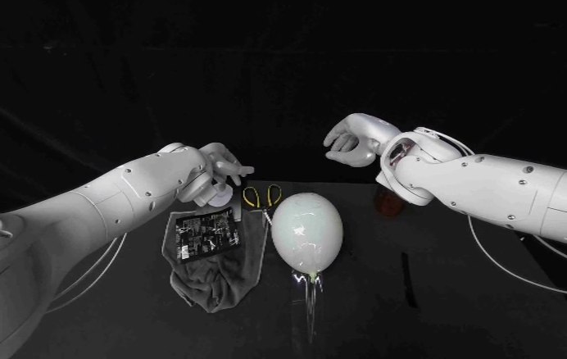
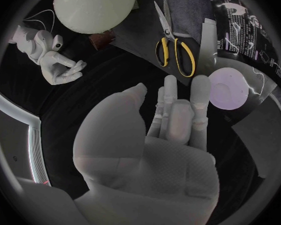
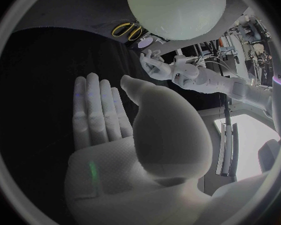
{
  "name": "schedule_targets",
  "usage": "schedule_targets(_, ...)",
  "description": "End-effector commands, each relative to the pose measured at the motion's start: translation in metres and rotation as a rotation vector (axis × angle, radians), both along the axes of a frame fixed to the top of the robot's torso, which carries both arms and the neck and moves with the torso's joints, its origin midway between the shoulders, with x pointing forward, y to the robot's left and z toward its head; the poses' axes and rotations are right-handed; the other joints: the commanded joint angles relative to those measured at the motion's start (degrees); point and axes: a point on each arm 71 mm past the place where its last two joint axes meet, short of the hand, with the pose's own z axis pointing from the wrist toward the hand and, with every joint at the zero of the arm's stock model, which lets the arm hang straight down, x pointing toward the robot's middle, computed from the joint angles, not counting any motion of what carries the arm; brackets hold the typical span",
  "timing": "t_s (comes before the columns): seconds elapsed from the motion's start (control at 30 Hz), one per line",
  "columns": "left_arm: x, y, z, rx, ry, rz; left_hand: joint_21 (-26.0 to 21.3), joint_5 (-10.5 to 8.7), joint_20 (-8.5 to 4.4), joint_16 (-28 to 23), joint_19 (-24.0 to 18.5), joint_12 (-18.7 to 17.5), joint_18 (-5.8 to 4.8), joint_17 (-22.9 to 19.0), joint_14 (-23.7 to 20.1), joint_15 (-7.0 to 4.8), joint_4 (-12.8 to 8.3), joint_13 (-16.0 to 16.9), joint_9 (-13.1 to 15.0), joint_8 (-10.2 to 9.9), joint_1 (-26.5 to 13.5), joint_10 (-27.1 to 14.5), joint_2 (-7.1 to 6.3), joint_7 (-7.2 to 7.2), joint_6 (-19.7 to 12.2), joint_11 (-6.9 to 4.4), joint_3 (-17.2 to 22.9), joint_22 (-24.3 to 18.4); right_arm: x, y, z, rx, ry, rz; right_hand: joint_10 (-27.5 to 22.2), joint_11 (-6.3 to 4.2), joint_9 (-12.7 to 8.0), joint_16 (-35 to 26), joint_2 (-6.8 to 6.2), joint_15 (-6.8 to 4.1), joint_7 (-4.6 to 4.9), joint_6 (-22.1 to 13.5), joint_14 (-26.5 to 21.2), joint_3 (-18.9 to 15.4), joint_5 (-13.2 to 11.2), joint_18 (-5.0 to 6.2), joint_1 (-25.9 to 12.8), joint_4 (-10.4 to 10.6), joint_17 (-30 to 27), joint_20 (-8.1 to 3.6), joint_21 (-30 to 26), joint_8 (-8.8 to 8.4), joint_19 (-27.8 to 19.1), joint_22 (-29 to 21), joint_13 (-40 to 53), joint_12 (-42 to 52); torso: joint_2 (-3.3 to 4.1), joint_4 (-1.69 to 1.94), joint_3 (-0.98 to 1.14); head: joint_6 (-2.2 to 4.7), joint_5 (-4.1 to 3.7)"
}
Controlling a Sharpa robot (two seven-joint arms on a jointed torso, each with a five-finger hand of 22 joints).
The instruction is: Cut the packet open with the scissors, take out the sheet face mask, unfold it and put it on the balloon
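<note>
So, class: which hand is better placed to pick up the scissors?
Left. The left hand hovers close by the scissors and packet; the right hand is raised on the balloon's other side.

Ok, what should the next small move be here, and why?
Probably lower the left hand onto the scissors: they lie free close beside it, it holds nothing, the right hand is empty too, and the packet lies on the grey cloth.

Black table (image 1: 455, 281): grey cloth (image 1: 215, 284), scissors (image 1: 262, 197).
</note>
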Motion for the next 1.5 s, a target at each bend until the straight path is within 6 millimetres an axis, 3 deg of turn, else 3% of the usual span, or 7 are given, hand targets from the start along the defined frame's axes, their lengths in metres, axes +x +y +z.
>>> schedule_targets(0.03, -0.001, -0.003, -0.006, 0.087, 0.062, -0.003, 4.6, -0.36, -0.59, 3.9, 3.2, 7.1, -1.36, 5.3, 2.5, -0.74, 0.2, 5.3, 0.3, 1.2, -0.9, -1.2, 0.91, -1.00, 0.1, -0.28, -0.7, 7.1, -0.001, -0.003, 0.005, 0.057, 0.005, -0.024, 2.0, -0.55, 0.0, 1.8, -0.14, -0.82, -0.08, 0.9, 2.8, -0.1, 0.0, 0.44, -0.8, -0.3, 1.3, -0.74, 1.6, 0.65, 2.4, 0.7, 0.4, 0.7, 0.69, -0.29, -0.05, 0.12, 0.26)
schedule_targets(0.17, -0.001, -0.004, -0.009, 0.121, 0.083, 0.001, 8.2, -0.31, -0.95, 6.7, 6.0, 13.8, -2.27, 7.9, 3.7, -0.98, 0.0, 10.1, 0.2, 1.9, -1.6, -1.6, 1.09, -1.22, 0.0, -1.11, -1.3, 13.3, -0.002, -0.004, 0.008, 0.064, 0.001, -0.029, 3.9, -1.21, 0.0, 4.0, -0.18, -1.76, -0.45, 1.6, 5.1, -0.4, 0.0, 0.33, -1.1, -0.6, 3.5, -1.82, 3.3, 1.12, 4.5, 1.6, 0.8, 1.0, 1.03, -0.47, -0.07, 0.25, 0.38)
schedule_targets(0.33, 0.000, -0.006, -0.013, 0.182, 0.111, 0.012, 12.2, -0.28, -1.45, 9.4, 9.9, 26.4, -3.48, 10.5, 4.9, -1.54, 0.0, 23.0, 0.8, 3.7, -3.7, 2.3, 1.11, -2.00, 1.3, -1.78, -2.8, 20.9, -0.005, -0.005, 0.012, 0.072, -0.002, -0.035, 5.6, -1.72, -0.2, 5.9, -0.26, -2.28, -0.81, 1.7, 5.7, -0.6, 0.0, 0.23, -1.4, -0.7, 5.6, -2.41, 4.4, 1.30, 5.2, 2.4, 1.4, 1.2, 1.46, -0.68, -0.10, 0.27, 0.54)
schedule_targets(0.43, 0.000, -0.007, -0.014, 0.206, 0.119, 0.015, 13.4, -0.24, -1.77, 9.9, 10.9, 30.5, -3.84, 11.0, 5.1, -1.88, 0.0, 27.3, 1.4, 4.7, -4.1, 3.2, 1.39, -2.41, 1.6, -2.12, -3.5, 23.1, -0.006, -0.006, 0.014, 0.075, -0.004, -0.038, 6.2, -1.89, -0.3, 6.9, -0.35, -2.45, -0.92, 1.6, 5.6, -0.7, 0.0, 0.17, -1.5, -0.8, 6.8, -2.63, 4.9, 1.34, 5.4, 2.9, 1.8, 1.2, 1.63, -0.75, -0.13, 0.26, 0.52)
schedule_targets(0.87, 0.000, -0.010, -0.015, 0.316, 0.124, 0.011, 15.0, -0.30, -2.08, 10.6, 12.1, 34.8, -4.32, 11.7, 5.3, -2.22, 0.2, 32.0, 2.6, 6.6, -6.0, 4.0, 1.04, -2.93, 1.9, -2.54, -6.1, 26.2, -0.011, -0.007, 0.018, 0.079, -0.010, -0.042, 8.5, -2.55, -0.9, 13.1, -0.75, -3.07, -1.33, 1.2, 4.3, -1.1, 0.0, 0.09, -1.7, -1.0, 12.9, -3.26, 7.6, 1.52, 5.1, 5.4, 4.6, 1.6, 1.71, -0.80, -0.02, -0.02, 0.53)
schedule_targets(1.0, 0.000, -0.011, -0.016, 0.327, 0.123, 0.010, 15.0, -0.30, -2.11, 10.6, 12.2, 34.9, -4.33, 11.7, 5.3, -2.25, 0.2, 32.1, 2.7, 6.7, -6.2, 4.0, 1.06, -2.97, 1.9, -2.56, -6.4, 26.2, -0.012, -0.008, 0.019, 0.078, -0.011, -0.042, 8.5, -2.73, -1.1, 17.7, -0.89, -3.22, -1.35, 1.0, 3.1, -1.3, 0.0, 0.05, -2.0, -0.6, 16.4, -3.61, 9.5, 1.64, 4.7, 7.3, 6.6, 2.2, 1.71, -0.87, -0.01, -0.59, 0.69)
schedule_targets(1.5, -0.002, -0.015, -0.030, 0.352, 0.137, 0.014, 15.1, -0.30, -2.15, 10.7, 12.2, 34.7, -4.35, 11.8, 5.3, -2.29, 0.1, 31.7, 2.8, 6.9, -6.2, 3.5, 1.05, -3.03, 1.8, -2.61, -6.8, 26.4, -0.018, -0.006, 0.022, 0.084, -0.013, -0.029, 7.8, -2.61, -1.4, 20.2, -0.97, -3.11, -1.38, 1.0, 1.0, -1.2, 0.0, -0.10, -1.8, -0.4, 18.4, -3.46, 10.6, 1.85, 3.2, 8.8, 8.2, 2.3, 1.78, -1.04, -0.03, -0.84, 0.73)
